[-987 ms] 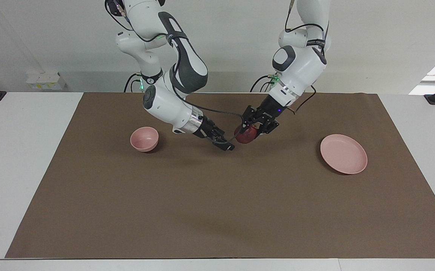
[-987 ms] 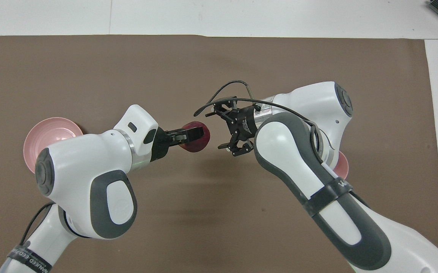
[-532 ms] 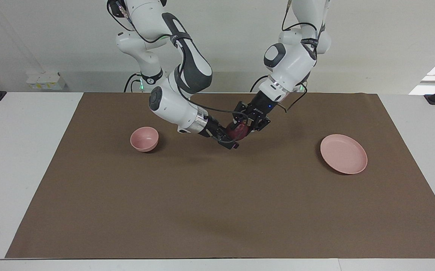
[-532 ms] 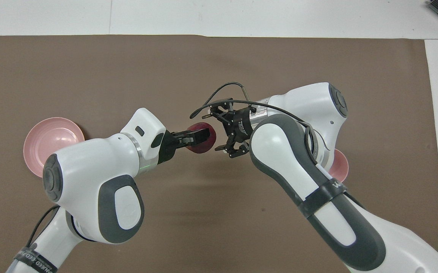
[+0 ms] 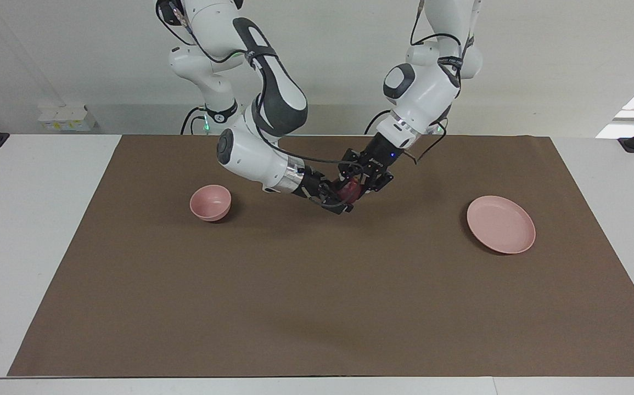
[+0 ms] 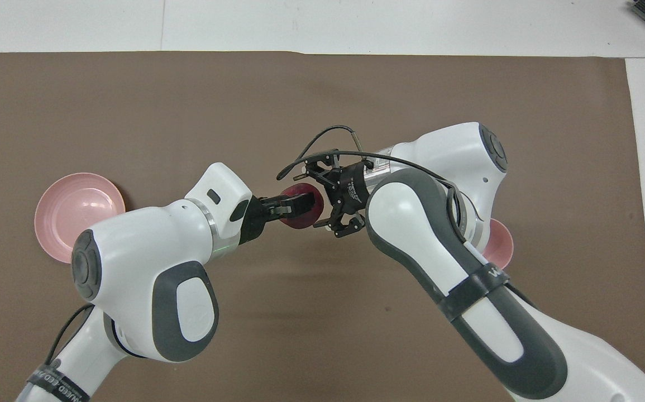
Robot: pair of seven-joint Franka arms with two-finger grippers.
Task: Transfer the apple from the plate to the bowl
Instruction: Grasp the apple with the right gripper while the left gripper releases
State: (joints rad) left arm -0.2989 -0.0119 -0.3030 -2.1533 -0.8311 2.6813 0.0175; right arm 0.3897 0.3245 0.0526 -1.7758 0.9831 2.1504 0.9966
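1. Apple (image 5: 349, 191): it is off the plate (image 5: 500, 224) and up in the air over the middle of the counter (image 5: 317, 302), between the plate and the bowl (image 5: 211, 202), which stand well apart at the two ends.
2. The left hand (image 5: 356, 186) pinches the apple between its fingers. The right hand (image 5: 334, 203) is spread, and its fingers flank the apple from the bowl's side. I cannot tell whether they touch the fruit yet.
3. This looks to me like a hand-over, left to right. To do it well, I would have the right hand close squarely across the apple's widest part, on skin the left fingers leave free.
4. The left hand should let go only once that new grip is firm. A round, smooth apple can roll out of a shallow or off-centre pinch.
5. The two sets of fingers are crowded close, so the closing should be slow, to avoid a knock that twists the apple.
6. The apple is near enough a ball, so I see no long axis. The stem end is hidden, and I cannot tell which way it points.
7. The bowl is narrow, so a centred grip now should make the drop easier.
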